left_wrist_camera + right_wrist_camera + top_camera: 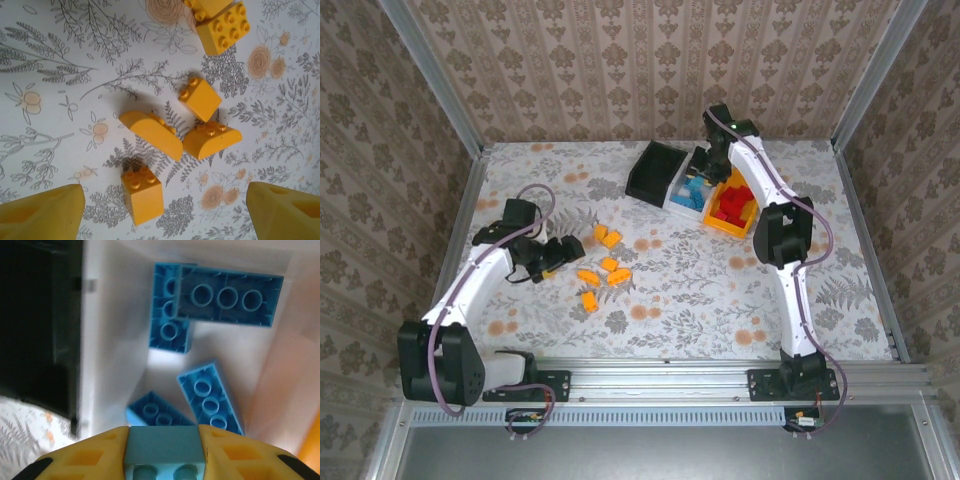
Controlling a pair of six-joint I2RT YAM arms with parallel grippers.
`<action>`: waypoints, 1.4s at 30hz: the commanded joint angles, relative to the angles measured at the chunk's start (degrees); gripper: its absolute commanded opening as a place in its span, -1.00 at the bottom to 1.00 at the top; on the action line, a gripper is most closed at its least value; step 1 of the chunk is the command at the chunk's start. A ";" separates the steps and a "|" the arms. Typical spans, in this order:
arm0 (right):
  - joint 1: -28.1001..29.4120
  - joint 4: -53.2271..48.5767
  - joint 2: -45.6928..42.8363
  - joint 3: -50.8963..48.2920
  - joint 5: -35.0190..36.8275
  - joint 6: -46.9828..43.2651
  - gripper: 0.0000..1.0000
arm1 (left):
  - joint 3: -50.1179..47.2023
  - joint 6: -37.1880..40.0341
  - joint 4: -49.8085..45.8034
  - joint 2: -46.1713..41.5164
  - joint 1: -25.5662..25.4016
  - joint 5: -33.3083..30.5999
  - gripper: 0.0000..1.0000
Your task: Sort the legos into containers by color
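Note:
Several orange-yellow legos (608,270) lie loose on the table at centre left. My left gripper (560,252) hovers beside them, open with nothing in it. In the left wrist view, a tall square brick (142,195) sits between its spread fingers (45,212), nearer the left one. Two curved bricks (152,132) and a small one (200,97) lie beyond. My right gripper (705,165) hangs over the white bin (670,205), shut on a blue brick (162,447). Several blue legos (227,295) lie in that bin (115,340).
A black bin (645,185) stands left of the white one and looks empty. To its right, an orange-yellow bin (725,228) holds red legos (732,205). Patterned walls enclose the table on three sides.

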 commanded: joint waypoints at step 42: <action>5.22 6.67 -23.72 -30.86 -10.21 -0.60 0.33 | 18.12 7.99 -2.05 23.89 -8.08 -5.19 0.64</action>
